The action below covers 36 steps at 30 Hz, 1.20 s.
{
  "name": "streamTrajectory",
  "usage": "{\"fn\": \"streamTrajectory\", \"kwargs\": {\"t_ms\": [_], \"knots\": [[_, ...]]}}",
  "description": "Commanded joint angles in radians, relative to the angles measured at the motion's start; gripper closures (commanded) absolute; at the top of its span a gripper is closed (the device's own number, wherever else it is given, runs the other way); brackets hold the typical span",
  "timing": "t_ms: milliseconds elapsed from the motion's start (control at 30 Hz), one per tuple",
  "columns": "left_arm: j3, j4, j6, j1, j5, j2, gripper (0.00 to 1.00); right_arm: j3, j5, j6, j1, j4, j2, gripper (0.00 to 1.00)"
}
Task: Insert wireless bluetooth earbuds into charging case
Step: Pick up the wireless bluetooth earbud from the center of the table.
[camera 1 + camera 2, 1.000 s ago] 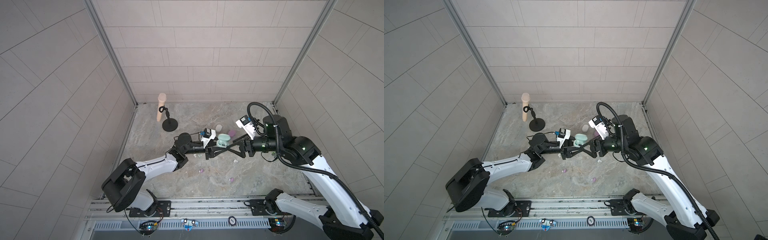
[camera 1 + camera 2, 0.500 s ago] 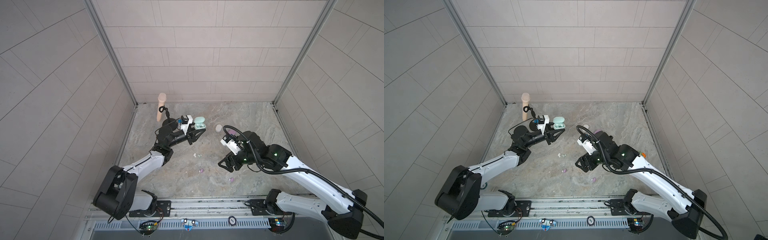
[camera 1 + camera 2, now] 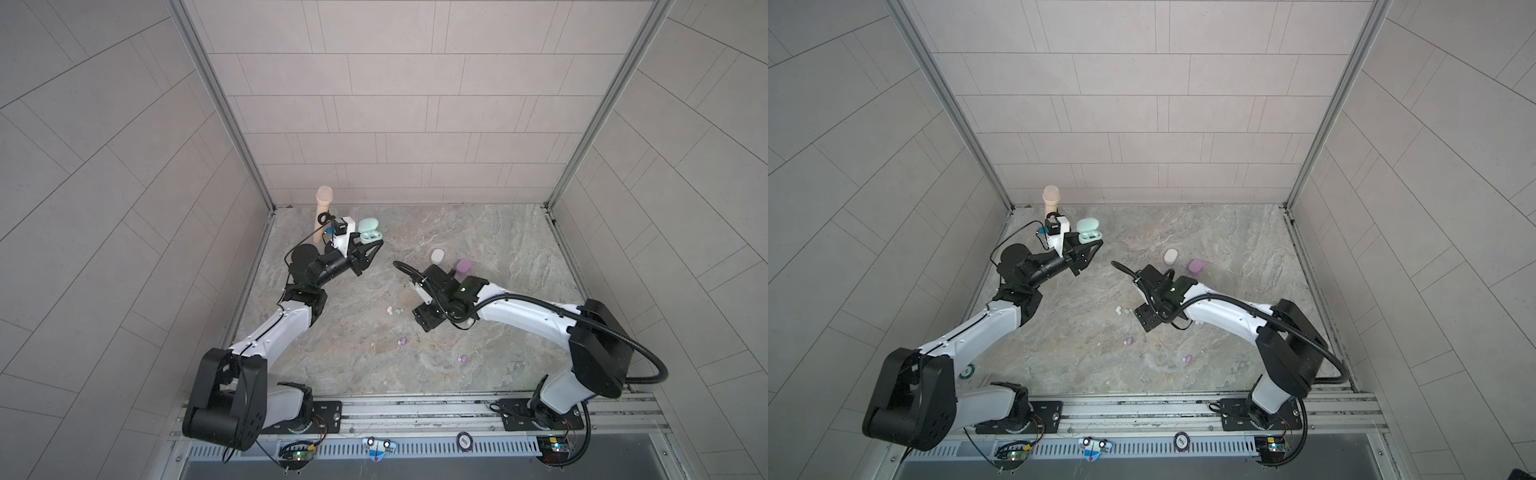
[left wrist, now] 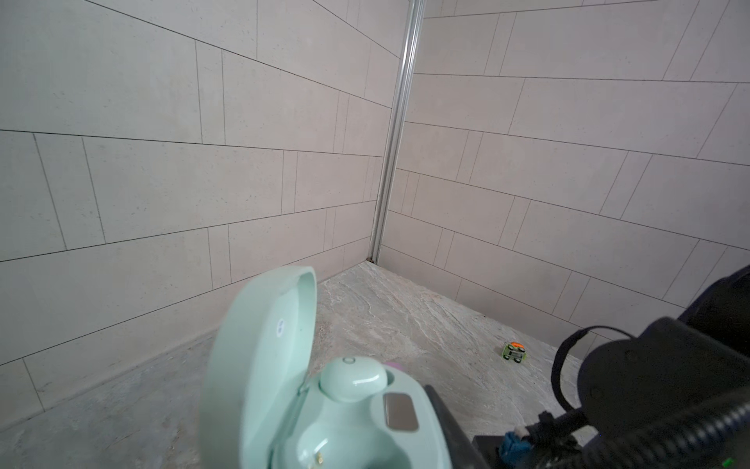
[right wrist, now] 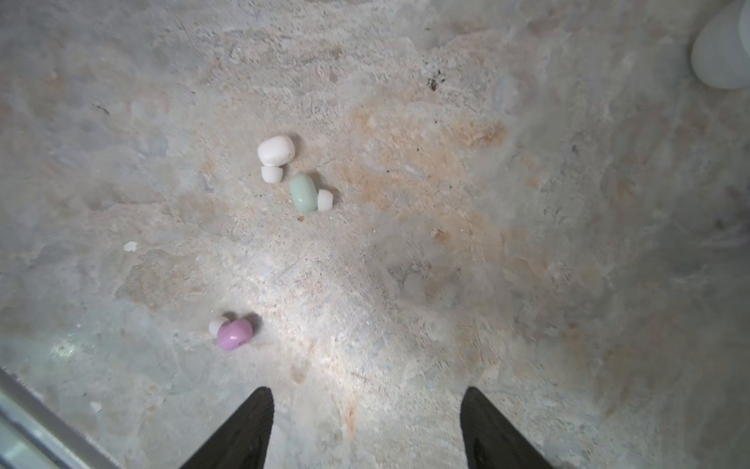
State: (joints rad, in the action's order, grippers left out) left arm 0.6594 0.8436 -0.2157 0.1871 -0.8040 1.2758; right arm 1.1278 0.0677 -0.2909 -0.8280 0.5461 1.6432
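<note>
My left gripper (image 3: pixel 371 245) is shut on the mint green charging case (image 3: pixel 369 232) (image 4: pixel 324 418), held above the floor at the back left with its lid open. One mint earbud (image 4: pixel 353 379) sits in a socket of the case. My right gripper (image 3: pixel 426 321) (image 5: pixel 365 406) hangs open over the floor and holds nothing. Ahead of it lie a white earbud (image 5: pixel 276 151), a mint earbud (image 5: pixel 303 194) and a lilac earbud (image 5: pixel 233 333). In both top views a second lilac earbud (image 3: pixel 462 359) (image 3: pixel 1187 358) lies nearer the front.
A white case (image 3: pixel 437 254) and a lilac case (image 3: pixel 463 265) stand behind my right arm. A peach microphone on a black stand (image 3: pixel 323 208) is in the back left corner. A small toy car (image 4: pixel 514 351) lies by the right wall.
The arms have parted from the middle. My left gripper carried the mint case up to the back left; my right gripper swung down over the loose earbuds.
</note>
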Motion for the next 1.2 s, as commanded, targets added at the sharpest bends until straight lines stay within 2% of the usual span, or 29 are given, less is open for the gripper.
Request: {"fn": "streamTrajectory", "kwargs": {"t_ms": [0,200,467,733,1167], "knots": [[-0.020,0.077,-0.062,-0.018,-0.007,-0.021,0.98,0.065,-0.085,0.023,-0.019,-0.012,0.073,0.24],[-0.054,0.046,-0.053,-0.024,0.015,-0.059,0.98,0.174,-0.093,0.035,-0.034,0.006,0.214,0.24],[-0.065,0.022,-0.042,-0.040,0.022,-0.071,0.98,0.262,-0.095,0.049,-0.040,0.032,0.327,0.24],[-0.069,0.015,-0.040,-0.048,0.028,-0.081,0.98,0.324,-0.132,0.043,-0.040,0.052,0.399,0.24],[-0.066,0.015,-0.047,-0.048,0.021,-0.078,0.98,0.375,-0.210,-0.058,-0.003,0.088,0.446,0.26]]}}
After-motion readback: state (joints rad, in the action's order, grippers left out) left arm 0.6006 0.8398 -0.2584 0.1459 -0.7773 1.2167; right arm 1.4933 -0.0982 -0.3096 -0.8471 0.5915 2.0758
